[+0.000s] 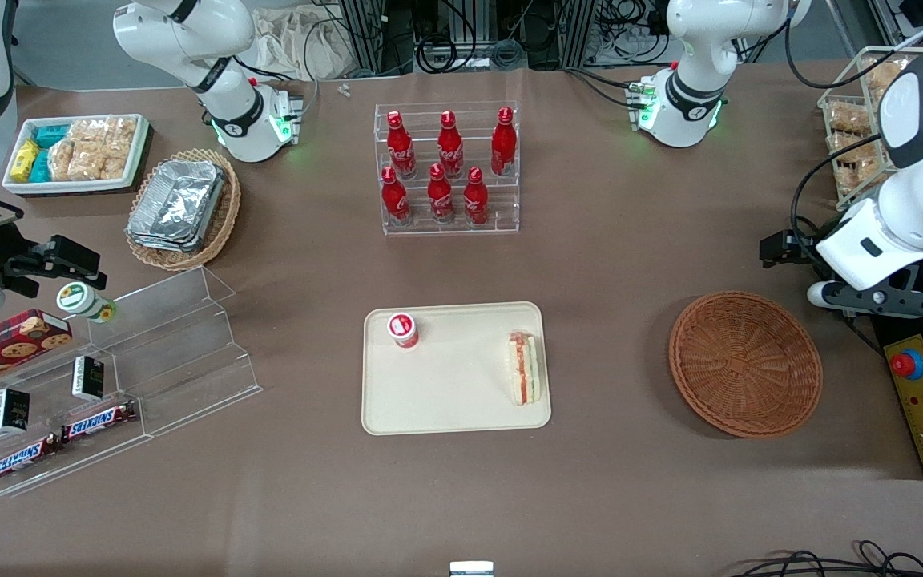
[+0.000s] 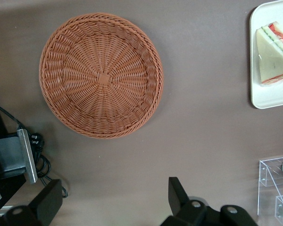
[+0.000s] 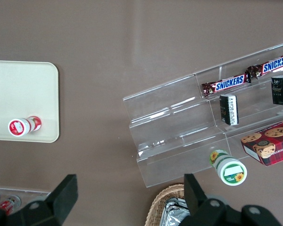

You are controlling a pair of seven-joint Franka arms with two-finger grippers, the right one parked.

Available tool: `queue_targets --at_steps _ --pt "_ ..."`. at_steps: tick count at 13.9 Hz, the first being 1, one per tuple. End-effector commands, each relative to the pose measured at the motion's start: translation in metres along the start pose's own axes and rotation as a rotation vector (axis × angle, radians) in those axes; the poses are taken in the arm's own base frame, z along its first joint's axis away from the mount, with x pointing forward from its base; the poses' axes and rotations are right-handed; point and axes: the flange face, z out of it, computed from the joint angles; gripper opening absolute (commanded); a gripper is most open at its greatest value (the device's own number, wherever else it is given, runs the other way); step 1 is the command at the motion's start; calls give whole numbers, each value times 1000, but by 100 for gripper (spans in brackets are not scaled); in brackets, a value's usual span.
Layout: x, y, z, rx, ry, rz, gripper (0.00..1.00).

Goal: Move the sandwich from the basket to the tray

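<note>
1. My pincer (image 2: 113, 200) hangs above the counter (image 1: 614, 264), up high and near the basket (image 1: 745, 364), at my arm's end of the counter.
2. My pincer is wide open. It holds nothing.
3. The sandwich (image 1: 525, 368) lies on the tray (image 1: 455, 393), close to the tray edge that faces the basket. Its red and green side points up.
4. The basket has nothing in it. So I think my job is done, or very nearly.
5. A small cup (image 1: 402, 329) with a red lid stands on the tray too, well apart from the sandwich.
6. What could go wrong now? The sandwich sits close to the rim. If I bump the tray, it could slide off onto the counter.
7. If I swing low on my way home, my arm could hit the basket and push it away.
8. If I go down again and grab the sandwich, I could squash the soft bread. I think it is best to leave it alone.
</note>
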Motion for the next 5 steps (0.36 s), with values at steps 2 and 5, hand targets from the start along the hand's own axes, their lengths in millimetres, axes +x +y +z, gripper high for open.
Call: queue_targets --at_steps 2,5 --pt "-1 -1 -6 -11 23 10 100" --pt "0 -3 -8 -13 26 7 100"
